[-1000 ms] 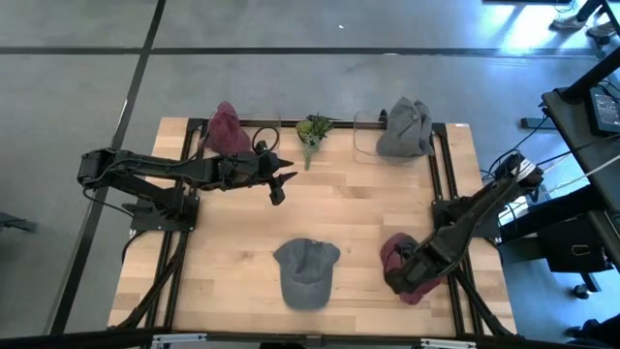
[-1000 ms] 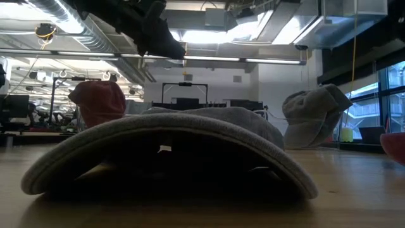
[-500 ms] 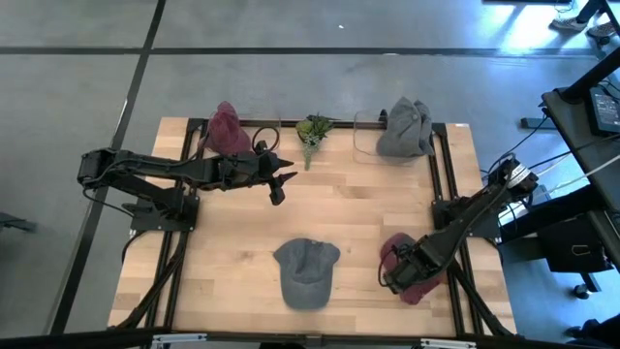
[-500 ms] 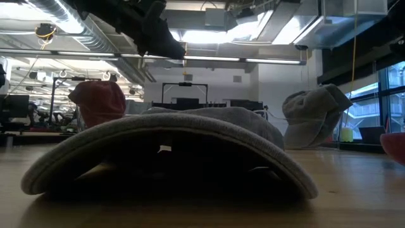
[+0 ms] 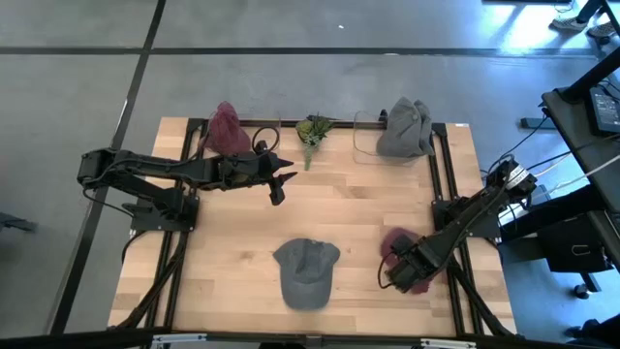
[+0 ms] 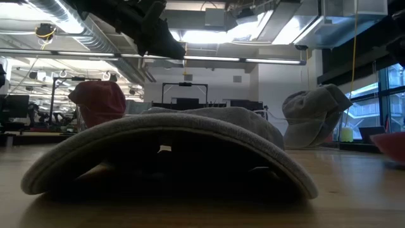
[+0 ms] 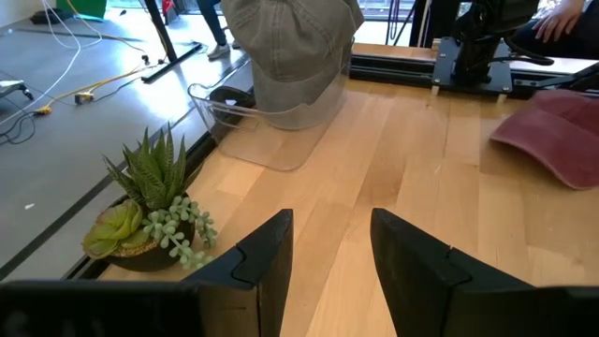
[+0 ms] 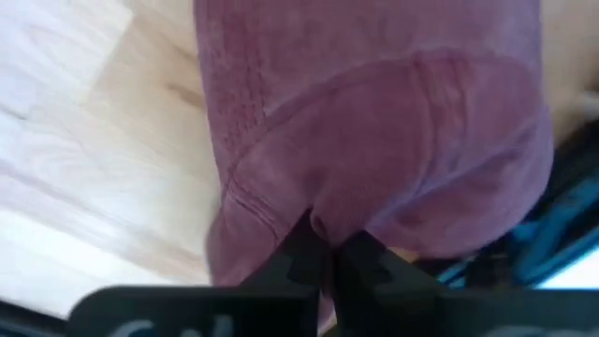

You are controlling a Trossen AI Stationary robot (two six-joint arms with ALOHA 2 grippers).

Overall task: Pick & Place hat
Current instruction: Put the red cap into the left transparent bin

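Note:
A maroon hat (image 5: 403,250) lies on the table at the near right, with my right gripper (image 5: 395,275) shut on its near side. A grey hat (image 5: 307,272) rests brim-down at the near middle and fills the low view (image 6: 171,152). My left gripper (image 5: 281,184) hovers open over the table's far left part, holding nothing; its fingers (image 7: 267,262) show apart in the left wrist view. At the back, another maroon hat (image 5: 226,129) and another grey hat (image 5: 405,128) sit on stands. My right gripper pinches a raised fold of the maroon hat's cloth (image 8: 323,217) between its two shut fingers. It comes slanting down from the table's right side onto the hat's near edge. The rest of the hat lies on the table, gathered toward the fingers.
A small potted plant (image 5: 313,134) stands at the back middle. A clear stand (image 7: 248,117) carries the far grey hat. Black rails (image 5: 444,184) run along the table's sides. Bare wood (image 5: 339,208) lies between the arms.
My right gripper has shut on the maroon hat's near side and shifted slightly toward the table's far side. The hat's cloth has bunched up at the fingers and its outline has shrunk.

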